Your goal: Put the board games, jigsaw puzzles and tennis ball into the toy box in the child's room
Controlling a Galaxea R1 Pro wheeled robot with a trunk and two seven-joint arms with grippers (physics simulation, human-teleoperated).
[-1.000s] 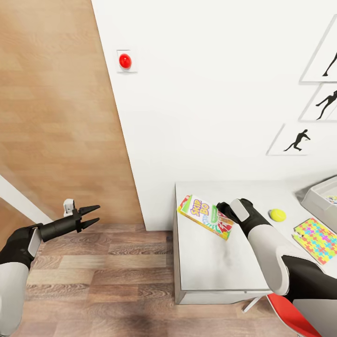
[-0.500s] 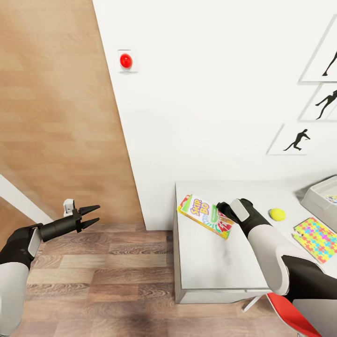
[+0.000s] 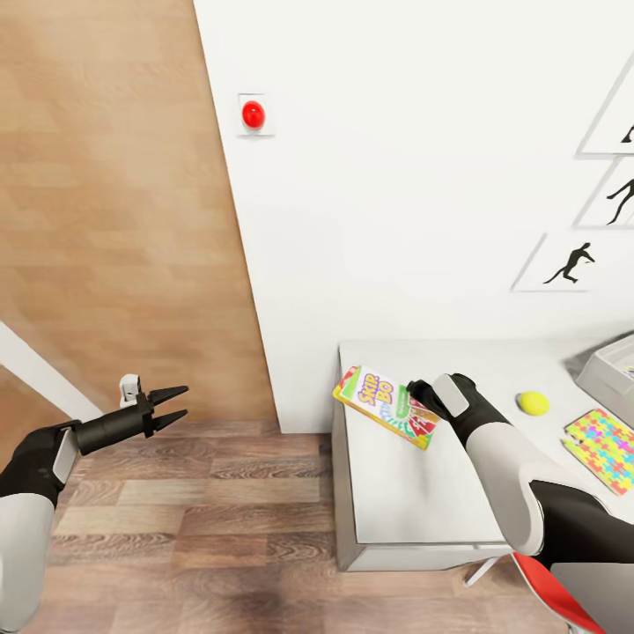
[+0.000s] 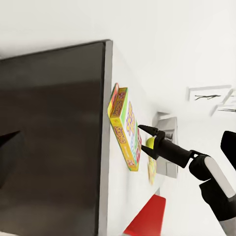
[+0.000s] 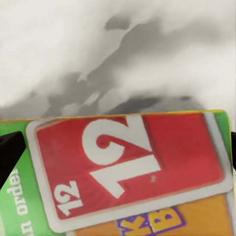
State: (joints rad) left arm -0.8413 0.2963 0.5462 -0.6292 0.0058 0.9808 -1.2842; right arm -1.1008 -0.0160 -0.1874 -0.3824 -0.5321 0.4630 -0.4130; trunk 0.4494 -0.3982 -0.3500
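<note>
Right claw [image 3: 423, 398] clamps one end of the Skip-Bo game box [image 3: 386, 407], a flat glossy cardboard rectangle held tilted, overhanging the worktop's [image 3: 414, 493] left edge. Right arm reaches forward, elbow bent, white shell with black wrist. Worktop is smooth, matte pale grey. Fuzzy yellow-green tennis ball [image 3: 533, 403] sits on it, well right of the box; bright jigsaw puzzle [image 3: 603, 444] and grey toy box [image 3: 612, 374] further right. Left claw [image 3: 173, 405] is wide open, empty, over wood-plank floor [image 3: 194, 528], arm level.
</note>
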